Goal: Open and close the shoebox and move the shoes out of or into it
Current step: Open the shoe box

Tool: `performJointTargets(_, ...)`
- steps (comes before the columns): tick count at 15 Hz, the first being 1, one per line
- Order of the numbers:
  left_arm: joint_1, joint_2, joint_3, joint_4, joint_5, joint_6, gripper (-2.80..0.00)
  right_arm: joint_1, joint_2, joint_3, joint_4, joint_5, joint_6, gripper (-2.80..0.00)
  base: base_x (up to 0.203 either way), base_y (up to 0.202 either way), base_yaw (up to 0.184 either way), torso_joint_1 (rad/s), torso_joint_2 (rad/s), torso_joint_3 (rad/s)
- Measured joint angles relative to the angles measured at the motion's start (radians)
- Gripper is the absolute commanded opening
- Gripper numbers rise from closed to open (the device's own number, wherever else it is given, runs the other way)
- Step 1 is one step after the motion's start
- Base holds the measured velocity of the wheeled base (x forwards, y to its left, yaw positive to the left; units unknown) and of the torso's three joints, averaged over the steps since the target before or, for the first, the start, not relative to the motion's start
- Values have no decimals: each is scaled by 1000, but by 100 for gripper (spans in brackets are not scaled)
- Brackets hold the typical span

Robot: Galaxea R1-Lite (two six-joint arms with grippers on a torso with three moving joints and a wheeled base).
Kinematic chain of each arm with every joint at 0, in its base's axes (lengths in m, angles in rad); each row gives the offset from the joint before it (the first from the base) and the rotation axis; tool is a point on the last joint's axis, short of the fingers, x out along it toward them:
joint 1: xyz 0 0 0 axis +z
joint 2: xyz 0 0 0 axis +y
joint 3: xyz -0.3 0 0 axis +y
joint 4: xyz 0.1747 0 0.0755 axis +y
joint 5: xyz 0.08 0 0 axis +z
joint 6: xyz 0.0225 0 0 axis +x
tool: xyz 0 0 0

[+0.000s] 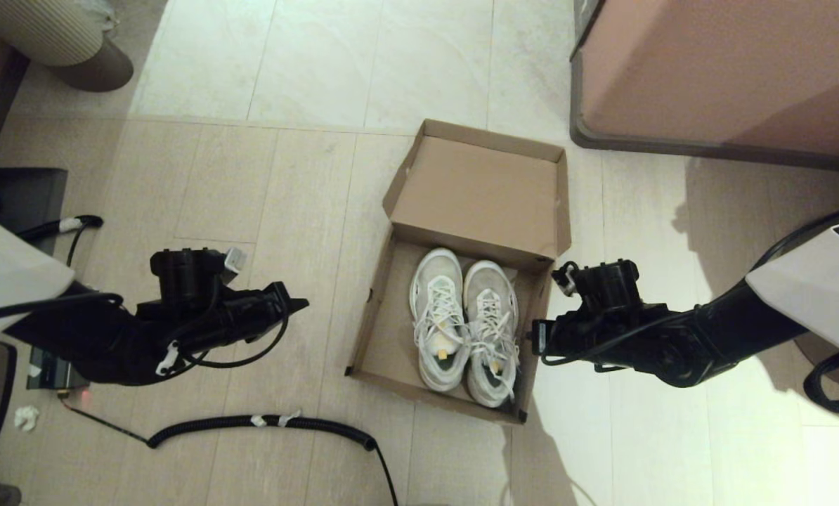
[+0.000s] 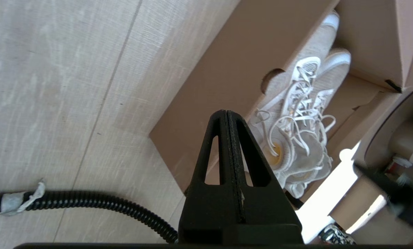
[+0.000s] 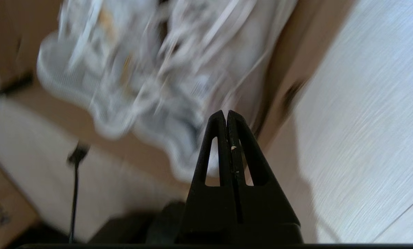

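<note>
The left gripper (image 1: 300, 304) hangs over bare floor (image 1: 265, 197), well left of the box (image 1: 381, 330), fingers pressed together on nothing. The box sits mid-floor with its lid (image 1: 479, 193) flipped back. The shoes (image 1: 465, 327) lie side by side inside. They look light and soft; a heel rim or the laces seem best to grab. The thin card walls would bend. The right gripper (image 1: 535, 337) is at the box's right wall, pinched closed, empty. There is open floor on both sides.
</note>
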Motion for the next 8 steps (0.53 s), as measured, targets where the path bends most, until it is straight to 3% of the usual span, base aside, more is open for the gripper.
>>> performJointTargets(8,-3,-43,-37,4,2,-4,-280,83,-1,116,-5,-53,0,-280,0,0,0,0,0,0)
